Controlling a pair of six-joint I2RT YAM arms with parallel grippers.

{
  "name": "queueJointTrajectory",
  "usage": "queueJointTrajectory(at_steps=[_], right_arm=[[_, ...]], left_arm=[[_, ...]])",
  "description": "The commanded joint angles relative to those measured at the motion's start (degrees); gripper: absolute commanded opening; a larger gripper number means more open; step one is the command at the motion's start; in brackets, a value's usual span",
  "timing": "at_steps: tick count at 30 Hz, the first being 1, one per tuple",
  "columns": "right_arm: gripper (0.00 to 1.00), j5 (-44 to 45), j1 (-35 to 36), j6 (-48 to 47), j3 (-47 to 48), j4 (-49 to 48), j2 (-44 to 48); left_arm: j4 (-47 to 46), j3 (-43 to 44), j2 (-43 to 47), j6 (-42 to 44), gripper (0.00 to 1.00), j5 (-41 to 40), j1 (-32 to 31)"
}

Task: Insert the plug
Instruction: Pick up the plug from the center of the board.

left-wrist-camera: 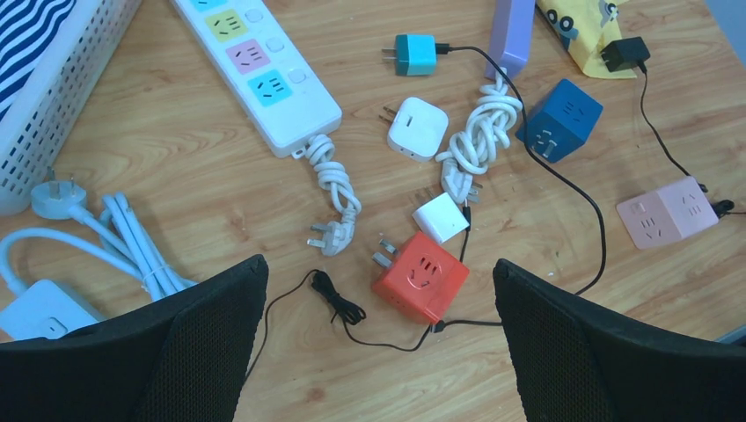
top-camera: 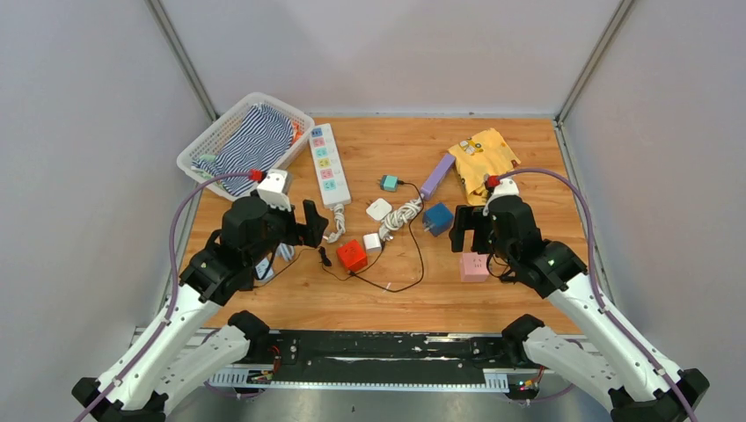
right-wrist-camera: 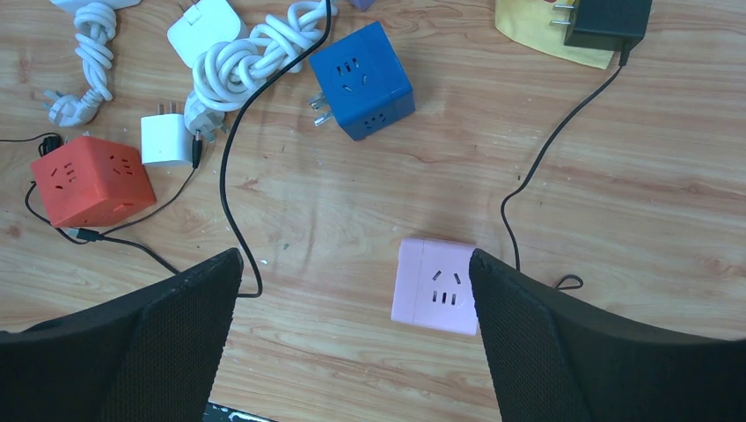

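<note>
Left gripper (left-wrist-camera: 376, 265): jaws wide, nothing held, hovering over the table; right gripper (right-wrist-camera: 354, 257): likewise wide and empty.

Which plug is meant is not given; likeliest candidate, by my reading, is the red cube socket (left-wrist-camera: 420, 278); it sits on the wood between the left fingers in the left wrist view, nearer the right-hand one; its prongs stick out at the upper left corner, pointing roughly toward the white power strip (left-wrist-camera: 264, 70).

The strip's long axis runs away from the left gripper, up and to the left in that view, sockets facing up; its own corded plug (left-wrist-camera: 325, 237) lies loose just beside the red cube.

Left arm is nearer both; right arm hangs over the pink cube socket (right-wrist-camera: 436, 287), which lies just beside its right-hand finger, sockets up.

Counts:
- cube sockets, three: red, pink, blue cube socket (right-wrist-camera: 362, 79);
- loose chargers, four: teal charger (left-wrist-camera: 413, 54), square white charger (left-wrist-camera: 417, 128), small white charger (left-wrist-camera: 440, 218), black charger (right-wrist-camera: 607, 18);
- long strip, one;
- purple block (left-wrist-camera: 513, 31), one;
- basket (left-wrist-camera: 62, 88), one.
</note>
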State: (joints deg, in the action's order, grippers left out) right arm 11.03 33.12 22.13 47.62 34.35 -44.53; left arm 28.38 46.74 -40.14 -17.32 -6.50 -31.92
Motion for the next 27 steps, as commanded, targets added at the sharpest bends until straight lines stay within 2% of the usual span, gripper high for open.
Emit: queueJointTrajectory(at_steps=[1, 8, 14, 22, 27], right_arm=[[1.00, 1.8, 0.5, 1.1, 0.9, 0.8, 0.1], [1.00, 2.1, 0.5, 2.5, 0.9, 0.5, -1.1], [0.97, 5.8, 0.5, 4.5, -0.1, 1.1, -2.3], [0.89, 14.5, 0.2, 17.7, -1.7, 7.4, -6.9], [0.85, 13.6, -0.2, 20.9, -2.7, 7.9, -10.9]], left_arm=[[-1.2, -1.2, 1.0, 0.8, 1.00, 0.2, 0.5], [1.0, -0.6, 0.8, 0.4, 1.00, -1.8, 0.5], [4.0, -0.4, 2.8, 1.8, 1.00, -3.4, 0.5], [4.1, -3.1, 5.3, 2.5, 1.00, -4.7, 0.5], [4.2, -3.3, 4.8, 3.1, 1.00, -4.0, 0.5]])
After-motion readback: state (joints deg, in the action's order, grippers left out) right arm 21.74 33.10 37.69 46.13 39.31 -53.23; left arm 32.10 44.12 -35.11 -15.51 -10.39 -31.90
